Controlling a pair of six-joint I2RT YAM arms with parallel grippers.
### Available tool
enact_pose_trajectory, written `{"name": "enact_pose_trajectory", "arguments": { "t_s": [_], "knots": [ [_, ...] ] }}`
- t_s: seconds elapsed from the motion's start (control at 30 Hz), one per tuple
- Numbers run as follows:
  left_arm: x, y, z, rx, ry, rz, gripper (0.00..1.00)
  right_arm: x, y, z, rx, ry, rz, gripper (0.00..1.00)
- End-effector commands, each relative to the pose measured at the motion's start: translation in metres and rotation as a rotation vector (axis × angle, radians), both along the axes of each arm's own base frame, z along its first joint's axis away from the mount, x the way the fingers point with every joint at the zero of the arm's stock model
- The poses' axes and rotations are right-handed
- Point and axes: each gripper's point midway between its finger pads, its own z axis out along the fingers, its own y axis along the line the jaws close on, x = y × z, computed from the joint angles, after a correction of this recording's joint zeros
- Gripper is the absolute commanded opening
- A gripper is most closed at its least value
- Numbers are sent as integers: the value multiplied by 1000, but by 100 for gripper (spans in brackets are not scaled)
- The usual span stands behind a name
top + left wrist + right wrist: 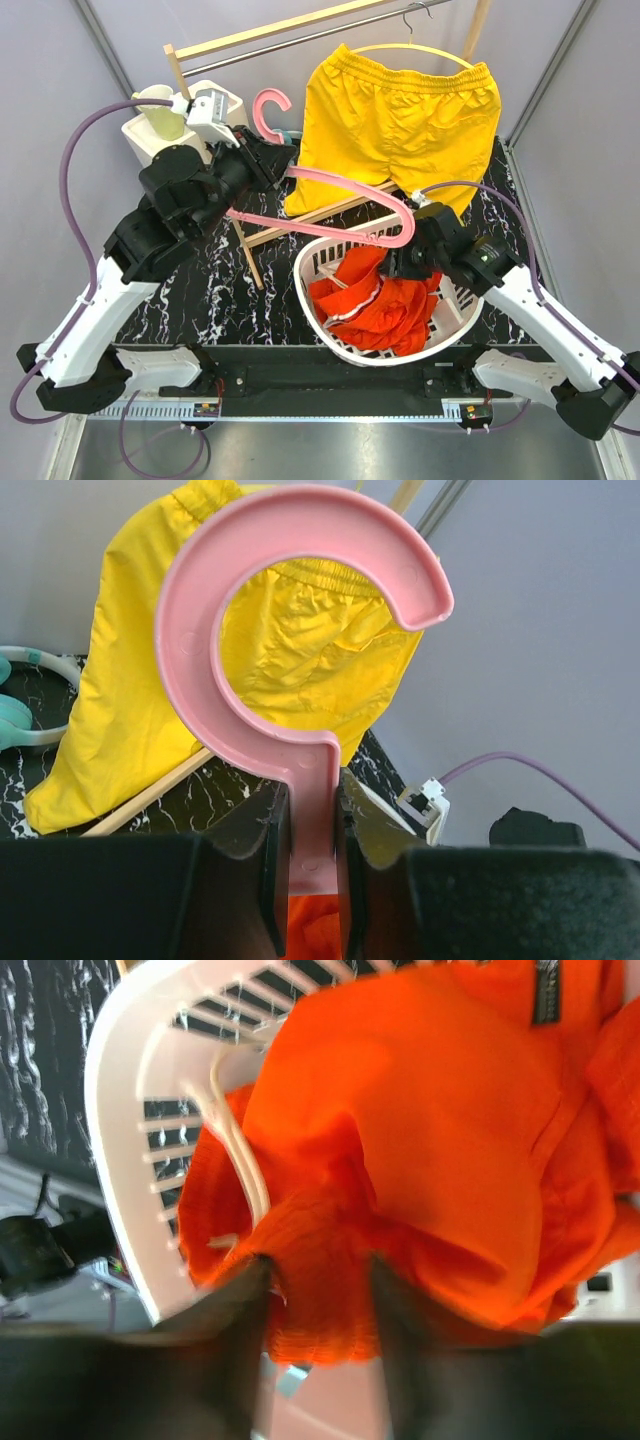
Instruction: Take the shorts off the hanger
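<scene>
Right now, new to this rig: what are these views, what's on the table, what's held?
Two robot arms with two-finger grippers are bolted at the near edge of a black marble table. The top view looks down from behind them; each wrist view looks out past its own gripper. On it: a white laundry basket and a wooden rack with yellow shorts hanging. The left gripper clamps the neck of a pink hanger. The right gripper is over the basket, fingers either side of a fold of orange shorts; whether it grips is unclear.

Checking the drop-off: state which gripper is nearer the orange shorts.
Right. The right gripper straddles the orange shorts in the basket; the left gripper clamps the pink hanger well off to their left.
</scene>
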Motion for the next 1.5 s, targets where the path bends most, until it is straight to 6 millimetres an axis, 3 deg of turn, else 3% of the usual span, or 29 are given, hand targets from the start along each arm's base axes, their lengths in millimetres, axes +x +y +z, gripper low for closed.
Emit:
{"name": "enact_pose_trajectory", "arguments": {
  "t_s": [0.0, 0.03, 0.3, 0.4, 0.43, 0.53, 0.67, 0.77, 0.9, 1.2, 1.33, 1.37, 1.43, 1.47],
  "knots": [
    [-7, 5, 15, -17, -44, -17, 0, -16, 6, 51, 104, -28, 57, 90],
    [-6, 4, 12, -15, -38, -14, 0, -21, 0, 59, 111, -42, 47, 100],
    [-3, -13, -11, 34, 25, -66, 0, -54, -25, 95, 167, -122, 69, 100],
    [1, -14, -25, 62, 59, -54, 0, -73, -36, 123, 184, -160, 108, 100],
    [2, -15, -29, 73, 70, -52, 0, -81, -36, 145, 221, -212, 151, 100],
    [7, -17, -35, 86, 87, -41, 0, -105, -36, 184, 311, -327, 270, 100],
    [12, -22, -43, 100, 104, -36, 0, -126, -27, 212, 405, -385, 406, 100],
    [13, -25, -48, 102, 119, -47, 0, -124, -13, 227, 463, -381, 446, 98],
    [9, -29, -49, 87, 132, -72, 0, -98, 5, 231, 446, -372, 429, 89],
    [2, -28, -45, 65, 135, -89, 0, -69, 19, 232, 422, -418, 409, 80],
    [2, -32, -43, 50, 142, -101, 0, -64, 28, 223, 433, -394, 421, 57],
    [3, -31, -41, 39, 146, -96, 0, -63, 30, 221, 438, -390, 421, 41],
    [3, -31, -40, 35, 146, -91, 0, -59, 34, 220, 462, -385, 412, 29],
    [3, -31, -39, 32, 145, -88, 0, -58, 35, 220, 468, -386, 409, 13]
  ]
}}
